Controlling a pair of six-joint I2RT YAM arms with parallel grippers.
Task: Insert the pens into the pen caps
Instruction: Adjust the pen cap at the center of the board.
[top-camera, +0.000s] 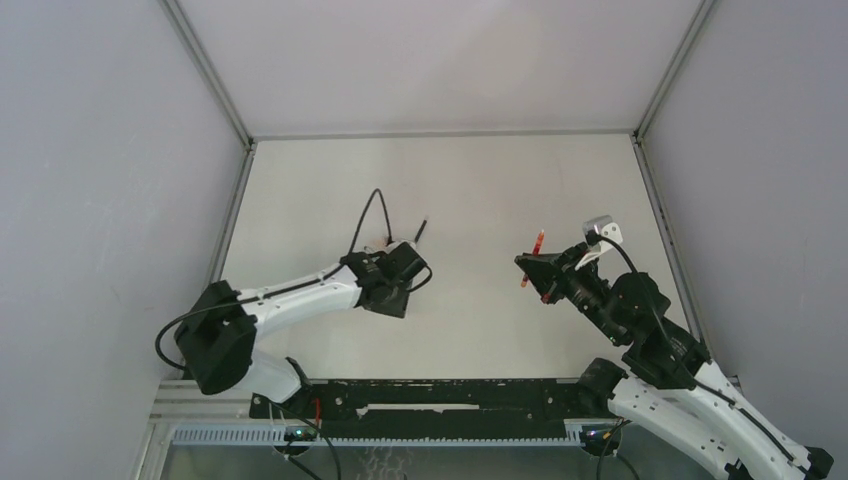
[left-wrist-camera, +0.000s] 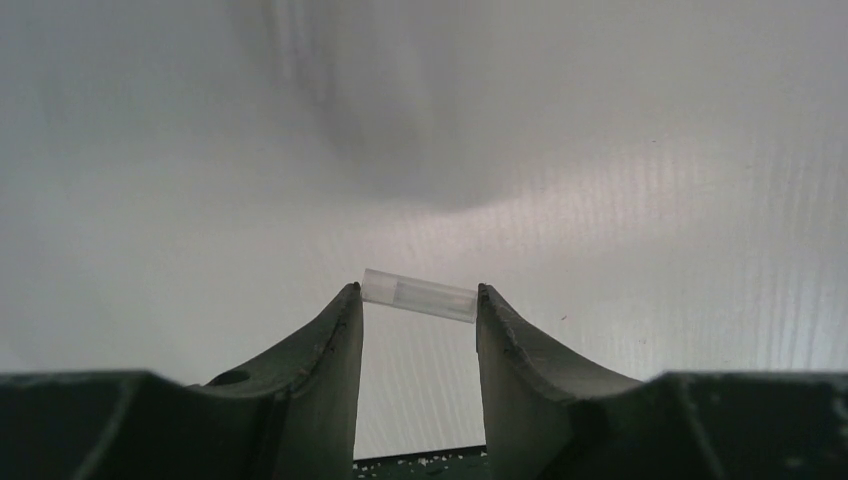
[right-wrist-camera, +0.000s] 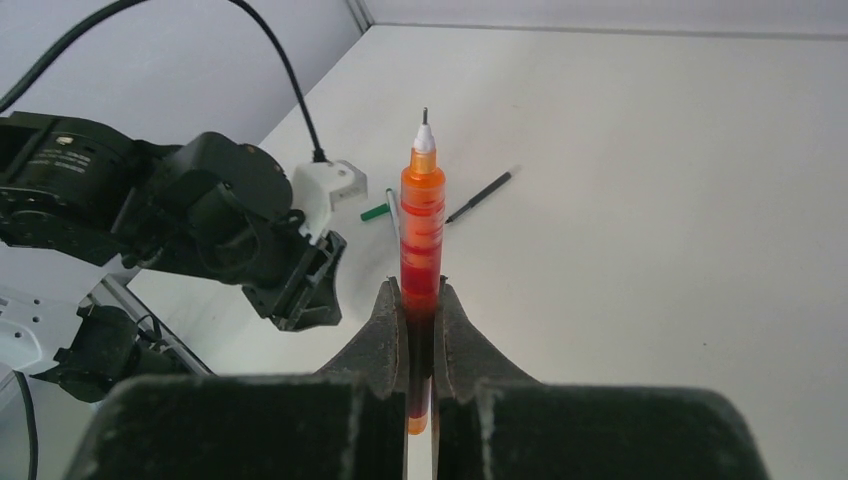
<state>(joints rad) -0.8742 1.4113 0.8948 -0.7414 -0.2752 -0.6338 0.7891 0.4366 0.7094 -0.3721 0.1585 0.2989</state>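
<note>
The left gripper (left-wrist-camera: 418, 306), pinching the clear cap (left-wrist-camera: 418, 296) endwise, likely must free its mouth before the right gripper (right-wrist-camera: 421, 300), clamping the red pen (right-wrist-camera: 422, 200), inserts.

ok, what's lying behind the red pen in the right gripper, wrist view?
On the table behind the red pen: a black pen to its right, and a green pen to its left that runs in behind the barrel, the rest hidden.

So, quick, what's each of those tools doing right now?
Left tool: closed on a small clear plastic tube-shaped cap, pinched end to end.
Right tool: closed on a translucent orange-red plastic pen.
</note>
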